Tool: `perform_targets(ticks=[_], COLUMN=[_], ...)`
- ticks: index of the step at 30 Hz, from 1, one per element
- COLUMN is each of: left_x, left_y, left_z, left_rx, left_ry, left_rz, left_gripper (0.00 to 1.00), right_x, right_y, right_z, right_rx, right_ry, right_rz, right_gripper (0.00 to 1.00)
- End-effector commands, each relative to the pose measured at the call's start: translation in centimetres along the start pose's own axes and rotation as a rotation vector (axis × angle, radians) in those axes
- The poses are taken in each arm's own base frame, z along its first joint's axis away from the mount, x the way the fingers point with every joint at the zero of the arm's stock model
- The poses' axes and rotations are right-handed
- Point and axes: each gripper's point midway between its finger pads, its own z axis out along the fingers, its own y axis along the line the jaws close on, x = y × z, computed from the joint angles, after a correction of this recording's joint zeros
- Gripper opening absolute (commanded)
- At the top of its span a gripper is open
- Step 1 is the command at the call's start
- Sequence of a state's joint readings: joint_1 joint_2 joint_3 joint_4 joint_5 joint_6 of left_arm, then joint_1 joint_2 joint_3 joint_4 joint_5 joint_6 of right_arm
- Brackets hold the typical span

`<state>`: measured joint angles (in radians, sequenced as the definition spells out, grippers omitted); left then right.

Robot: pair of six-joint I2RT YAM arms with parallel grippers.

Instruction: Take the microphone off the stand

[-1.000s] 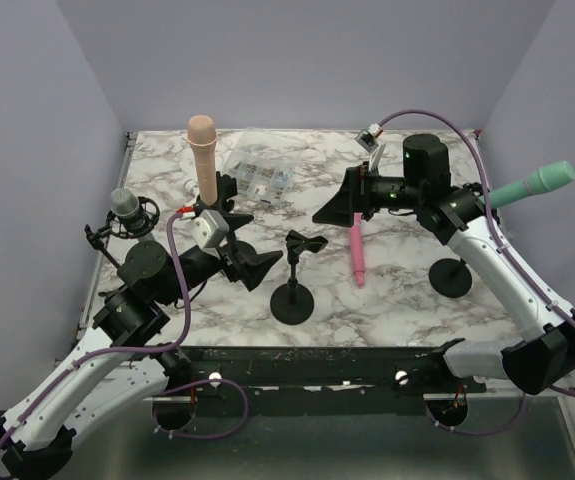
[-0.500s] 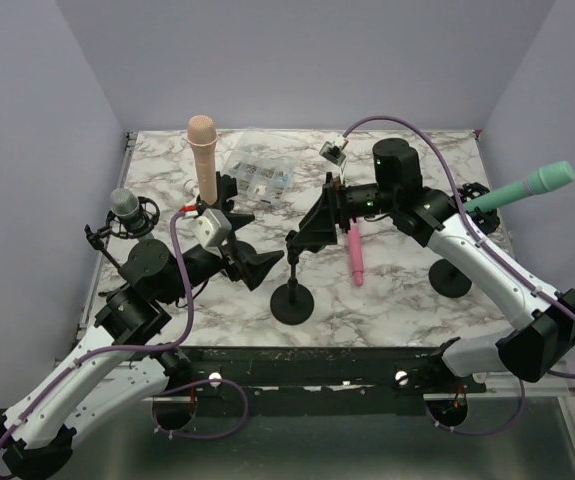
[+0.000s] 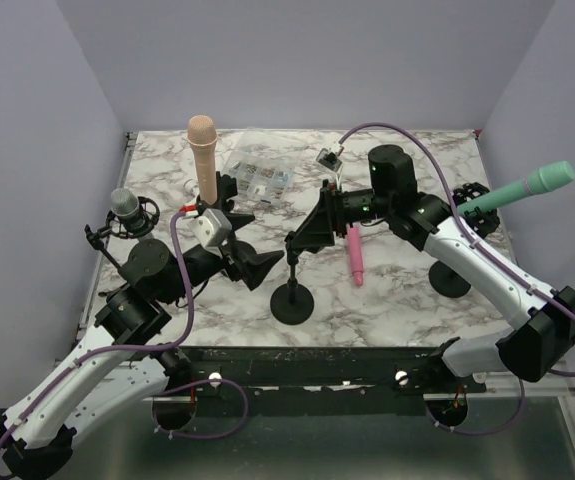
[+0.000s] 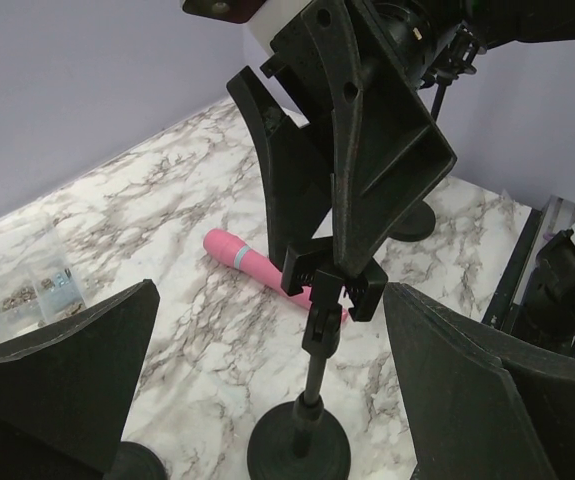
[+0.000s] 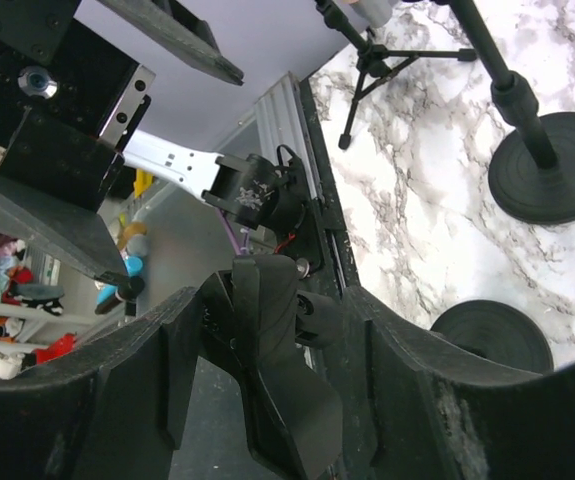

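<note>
The left gripper gapes wide and empty beside the central stand. The right gripper straddles the stand's bare clip, narrowed; whether its jaws actually grip cannot be told. The pink microphone lies on the table just right of the stand, outside both jaws.

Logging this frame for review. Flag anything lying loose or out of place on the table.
The pink mic lies flat on the table, off any stand. Beside it, the centre stand has an empty clip, and the right gripper straddles that clip. Nothing looks spilled or broken.
</note>
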<state>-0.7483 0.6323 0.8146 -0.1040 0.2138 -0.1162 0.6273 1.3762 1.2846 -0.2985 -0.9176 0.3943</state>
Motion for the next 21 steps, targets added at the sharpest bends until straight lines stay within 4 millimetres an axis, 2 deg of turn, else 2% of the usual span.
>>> perform_targets(ticks=[1,4,15,18,21], left_x=[-0.3,-0.3,0.0,0.1,0.2], left_y=[-0.1,-0.1,0.0,-0.1,0.1], left_z=[0.1,0.1,0.3,0.4,0.5], left_rx=[0.004,0.006,0.005,0.006,0.002], left_ry=[-0.009,-0.008,0.001,0.004,0.011], left_rz=[0.011,0.012,0.010,0.008,0.009], left_gripper=[0.99,0.99,0.99,0.99,0.99], right_x=[1.8,3.4,9.4,10.1,10.1], right_y=[-1.8,-2.8,-7.2,-7.9,-8.1], right_z=[0.8,1.0,1.1,1.5,1.7], right_rx=[0.031,0.054,0.188,0.196,0.203], right_ry=[0.030,0.058,0.133,0.135,0.137], right_rz=[0.024,0.053,0.158,0.180,0.174], right_gripper=[0.58,0.52,0.48,0.50,0.55])
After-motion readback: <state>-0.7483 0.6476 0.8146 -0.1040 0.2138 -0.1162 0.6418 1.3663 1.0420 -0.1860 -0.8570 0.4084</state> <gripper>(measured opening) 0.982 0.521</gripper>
